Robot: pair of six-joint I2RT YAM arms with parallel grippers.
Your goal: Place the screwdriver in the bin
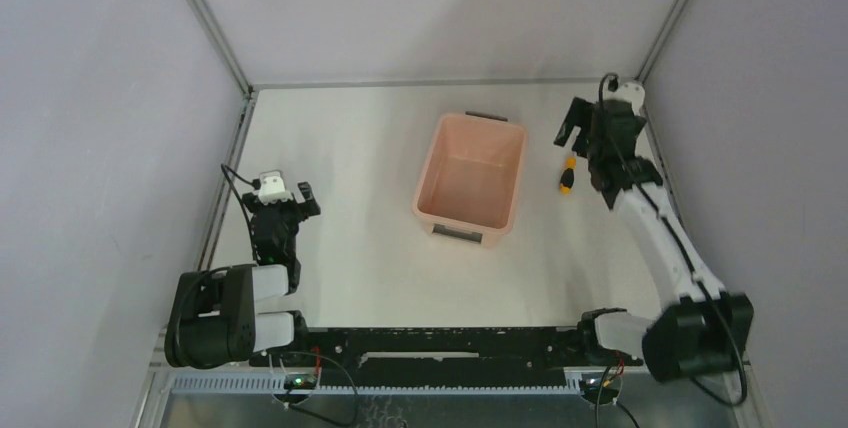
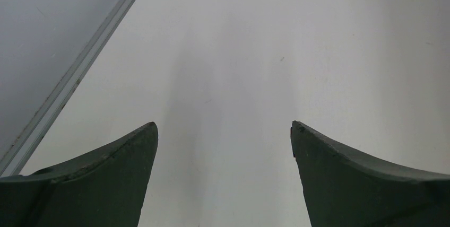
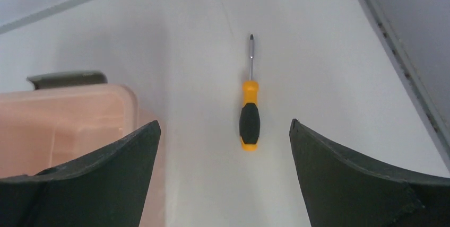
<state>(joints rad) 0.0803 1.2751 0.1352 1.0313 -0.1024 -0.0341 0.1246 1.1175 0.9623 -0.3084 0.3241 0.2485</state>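
Observation:
The screwdriver (image 1: 567,177) lies flat on the white table just right of the bin (image 1: 470,180), a pale pink tub with dark grey handles that stands empty. In the right wrist view the screwdriver (image 3: 249,118) lies straight ahead between my fingers with its shaft pointing away, and the bin's corner (image 3: 69,126) is at the left. My right gripper (image 1: 584,144) (image 3: 224,123) is open and empty, above the screwdriver. My left gripper (image 1: 286,208) (image 2: 224,126) is open and empty, low at the table's left side, far from both.
Grey enclosure walls with metal frame rails (image 1: 218,33) close the table on the left, back and right. The right wall (image 3: 414,52) runs close beside the screwdriver. A rail (image 2: 74,76) runs left of my left gripper.

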